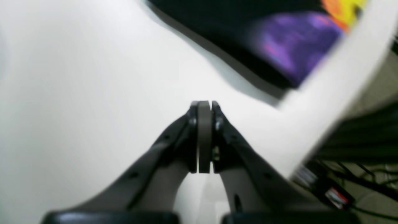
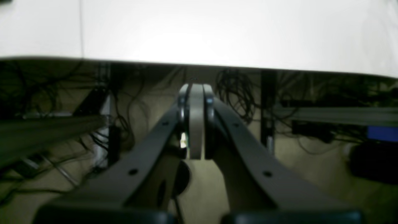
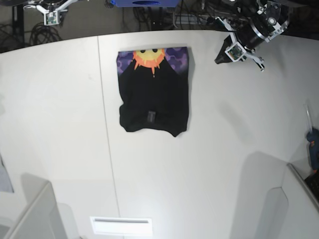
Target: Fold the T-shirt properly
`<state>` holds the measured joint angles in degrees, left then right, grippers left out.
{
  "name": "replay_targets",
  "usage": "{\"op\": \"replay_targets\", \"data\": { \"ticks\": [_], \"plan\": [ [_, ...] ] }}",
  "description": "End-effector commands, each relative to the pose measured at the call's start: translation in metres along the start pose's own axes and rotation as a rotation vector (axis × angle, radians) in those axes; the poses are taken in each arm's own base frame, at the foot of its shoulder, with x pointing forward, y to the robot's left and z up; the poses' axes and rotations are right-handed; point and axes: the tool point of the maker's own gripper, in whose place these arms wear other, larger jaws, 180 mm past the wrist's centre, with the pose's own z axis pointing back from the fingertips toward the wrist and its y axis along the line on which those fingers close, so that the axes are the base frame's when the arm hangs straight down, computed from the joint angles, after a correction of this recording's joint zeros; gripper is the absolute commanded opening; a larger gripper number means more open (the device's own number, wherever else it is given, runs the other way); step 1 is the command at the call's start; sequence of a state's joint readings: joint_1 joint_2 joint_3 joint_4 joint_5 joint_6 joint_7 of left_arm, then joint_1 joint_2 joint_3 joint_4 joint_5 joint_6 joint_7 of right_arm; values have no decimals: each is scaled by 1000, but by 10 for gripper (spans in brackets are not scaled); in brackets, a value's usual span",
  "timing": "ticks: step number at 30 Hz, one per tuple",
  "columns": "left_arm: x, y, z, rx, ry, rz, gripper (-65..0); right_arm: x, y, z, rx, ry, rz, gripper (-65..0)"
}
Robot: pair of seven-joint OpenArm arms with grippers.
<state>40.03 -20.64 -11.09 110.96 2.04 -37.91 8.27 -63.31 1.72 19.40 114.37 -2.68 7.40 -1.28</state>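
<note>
The T-shirt (image 3: 154,97) lies folded into a compact black rectangle at the back middle of the white table (image 3: 209,164). Its orange-yellow sun print on purple faces up along the far edge. In the left wrist view the T-shirt (image 1: 273,43) shows blurred at the upper right. My left gripper (image 1: 204,104) is shut with nothing between its fingers. It hangs over bare table to the right of the shirt, apart from it, and appears as the right-hand gripper in the base view. My right gripper (image 2: 196,88) is shut and empty, past the table edge over the floor.
A blue-handled tool (image 3: 313,144) lies at the table's right edge. A white slotted plate (image 3: 121,225) sits near the front edge. Grey panels rise at the front left (image 3: 30,214) and front right (image 3: 294,204). Cables (image 2: 236,90) and frame bars hang under the table.
</note>
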Motion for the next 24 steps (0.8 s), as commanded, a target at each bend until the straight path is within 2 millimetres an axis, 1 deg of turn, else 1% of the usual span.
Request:
{"op": "replay_targets", "data": {
  "ticks": [1, 4, 6, 9, 11, 14, 17, 19, 20, 23, 24],
  "plan": [
    [1, -3, 4, -6, -16, 17, -650, 0, -3, 7, -5, -5, 27, -650],
    [-21, -21, 10, -40, 39, 61, -650, -17, 5, 12, 25, 74, 59, -650],
    [-33, -33, 15, -63, 72, 85, -650, -31, 12, 13, 83, 156, 91, -650],
    [-51, -47, 26, -84, 125, 118, -650, -61, 34, 19, 219, 311, 158, -650],
    [-66, -57, 35, -98, 169, 146, -650, -75, 42, 24, 277, 384, 196, -650],
    [-85, -75, 48, -128, 222, 189, -650, -87, 49, 27, 319, 418, 225, -650],
    [-95, -91, 59, -140, 199, 254, -650, -96, 54, 29, 355, 437, 249, -650],
    [-106, -98, 64, -108, 187, 305, -650, -107, 59, 31, 390, 462, 274, -650],
    [-113, -99, 65, -84, 191, 329, -650, -115, 61, 32, 413, 481, 292, -650],
    [-149, -111, 73, -49, 273, 403, -650, -140, 73, 32, 485, 533, 340, -650],
    [-158, -115, 74, -38, 291, 427, -650, -148, 76, 31, 504, 547, 353, -650]
  ]
}}
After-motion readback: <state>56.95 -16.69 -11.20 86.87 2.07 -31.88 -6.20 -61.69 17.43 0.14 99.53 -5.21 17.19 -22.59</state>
